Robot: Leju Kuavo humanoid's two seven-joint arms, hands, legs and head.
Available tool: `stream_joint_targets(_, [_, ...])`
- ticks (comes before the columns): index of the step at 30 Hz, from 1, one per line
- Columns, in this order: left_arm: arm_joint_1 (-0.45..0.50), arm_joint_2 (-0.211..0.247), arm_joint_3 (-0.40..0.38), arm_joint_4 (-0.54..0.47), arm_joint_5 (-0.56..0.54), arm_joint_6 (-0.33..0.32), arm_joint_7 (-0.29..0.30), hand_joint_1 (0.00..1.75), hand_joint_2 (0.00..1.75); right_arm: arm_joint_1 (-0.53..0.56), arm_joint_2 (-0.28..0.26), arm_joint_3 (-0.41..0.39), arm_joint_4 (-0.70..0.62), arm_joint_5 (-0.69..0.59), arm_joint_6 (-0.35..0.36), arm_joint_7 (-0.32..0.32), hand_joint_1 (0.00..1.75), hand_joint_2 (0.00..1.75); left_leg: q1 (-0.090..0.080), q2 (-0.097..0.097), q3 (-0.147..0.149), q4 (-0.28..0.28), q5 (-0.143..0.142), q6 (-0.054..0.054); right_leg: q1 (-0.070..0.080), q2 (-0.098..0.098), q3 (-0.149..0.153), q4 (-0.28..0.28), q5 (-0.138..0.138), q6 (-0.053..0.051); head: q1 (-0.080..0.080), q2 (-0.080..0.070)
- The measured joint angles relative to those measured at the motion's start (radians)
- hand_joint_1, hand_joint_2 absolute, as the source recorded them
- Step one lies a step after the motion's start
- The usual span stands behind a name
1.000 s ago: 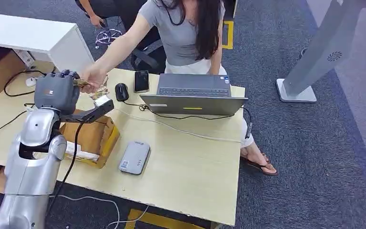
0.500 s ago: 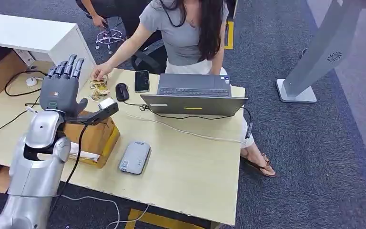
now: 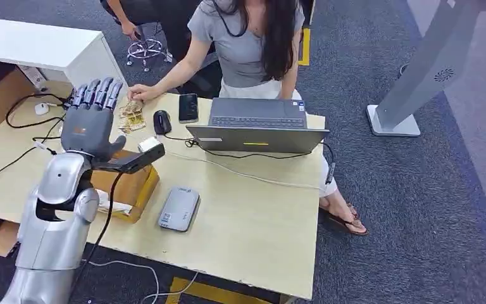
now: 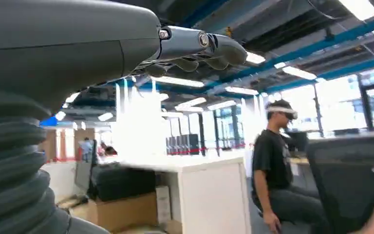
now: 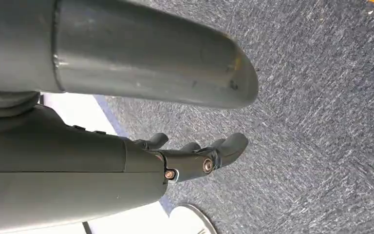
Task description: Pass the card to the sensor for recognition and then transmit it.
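My left hand (image 3: pixel 88 120) is raised over the bench's far left corner, fingers straight and apart, holding nothing. Cards (image 3: pixel 130 117) lie near that far edge under a person's hand (image 3: pixel 140 92). Handover looks complete; next, withdraw. Right hand (image 5: pixel 195 158) hangs empty, fingers loosely apart.

A second ago the left hand (image 3: pixel 92 120) was curled shut at the person's hand (image 3: pixel 140 92); now its fingers stand straight and apart, holding nothing. The person's hand has drawn back and rests on the desk (image 3: pixel 253 215) by the small patterned stack (image 3: pixel 130 118) there.
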Motion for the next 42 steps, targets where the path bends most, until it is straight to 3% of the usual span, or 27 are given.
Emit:
stream_joint_targets(3, [0.106, -0.007, -0.01, -0.086, 0.045, -0.049, -0.02, 0.0, 1.75, 0.003, 0.0, -0.008, 0.0, -0.002, -0.003, 0.016, 0.0, 0.0, 0.0, 0.001, -0.001, 0.0, -0.001, 0.0, 0.0, 0.002, 0.001, 0.0, 0.0, 0.0, 0.001, 0.0])
stream_joint_targets(7, [0.295, 0.002, -0.031, -0.229, 0.092, -0.058, -0.022, 0.0, 1.75, 0.014, 0.002, -0.035, 0.0, -0.003, -0.009, 0.025, 0.0, 0.0, 0.0, 0.002, -0.001, 0.0, -0.002, 0.0, 0.0, 0.001, 0.0, 0.0, -0.001, 0.0, 0.0, 0.0])
stream_joint_targets(14, [0.426, 0.024, -0.037, -0.345, 0.117, -0.063, -0.031, 0.0, 1.75, 0.018, 0.005, -0.063, -0.002, -0.002, -0.013, 0.021, 0.0, 0.0, 0.0, 0.001, 0.0, -0.001, -0.002, 0.0, 0.0, 0.0, 0.001, 0.0, -0.001, 0.0, 0.0, 0.0])
stream_joint_targets(20, [0.583, 0.045, -0.037, -0.447, 0.11, 0.046, -0.042, 0.0, 1.75, 0.029, 0.008, -0.086, -0.011, 0.004, -0.019, 0.007, 0.0, 0.0, 0.0, -0.002, 0.0, 0.0, -0.002, 0.0, 0.0, -0.003, 0.0, -0.001, -0.002, 0.0, 0.001, 0.0])
stream_joint_targets(24, [0.615, 0.053, -0.035, -0.473, 0.092, 0.072, -0.052, 0.0, 1.75, 0.03, 0.01, -0.097, -0.019, 0.004, -0.019, 0.005, 0.0, 0.0, 0.0, -0.002, 0.0, 0.0, -0.002, 0.0, 0.0, -0.003, 0.001, -0.001, -0.002, 0.0, 0.0, 0.0])
stream_joint_targets(31, [0.638, 0.06, 0.024, -0.474, 0.057, 0.173, -0.081, 0.0, 1.75, 0.033, 0.011, -0.098, -0.027, 0.004, -0.013, 0.005, 0.0, 0.0, 0.0, -0.002, 0.0, -0.001, -0.001, -0.001, 0.0, -0.002, 0.002, 0.0, -0.002, 0.0, 0.0, 0.0])
stream_joint_targets(42, [0.646, 0.061, 0.062, -0.474, 0.055, 0.178, -0.085, 0.0, 1.75, 0.033, 0.011, -0.098, -0.031, 0.004, -0.013, 0.005, 0.0, 0.0, 0.0, -0.002, 0.0, 0.0, -0.001, -0.001, 0.0, -0.003, 0.002, 0.0, -0.002, 0.0, 0.0, 0.0])
